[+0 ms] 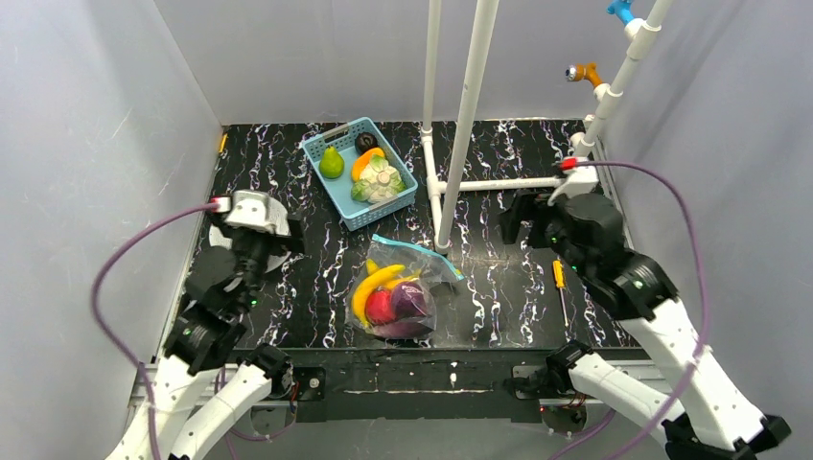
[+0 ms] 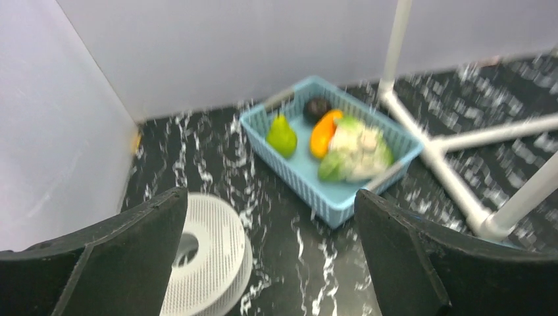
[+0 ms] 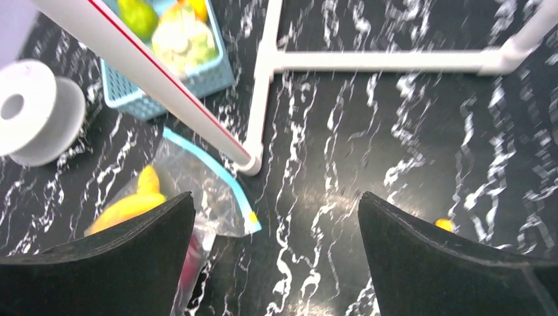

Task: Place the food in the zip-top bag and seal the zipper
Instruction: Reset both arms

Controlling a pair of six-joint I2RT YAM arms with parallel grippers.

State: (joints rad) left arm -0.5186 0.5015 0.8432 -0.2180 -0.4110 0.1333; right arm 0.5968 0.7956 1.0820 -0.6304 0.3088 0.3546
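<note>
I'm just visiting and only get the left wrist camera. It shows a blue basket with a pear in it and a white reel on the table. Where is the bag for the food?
Observer: The overhead camera shows it. The zip-top bag lies flat near the front edge of the table, about midway across and well in front of your basket.
Operator: Is any food inside it yet?
Observer: Yes. A banana, an apple and a purple eggplant piece show through the clear plastic.
</note>
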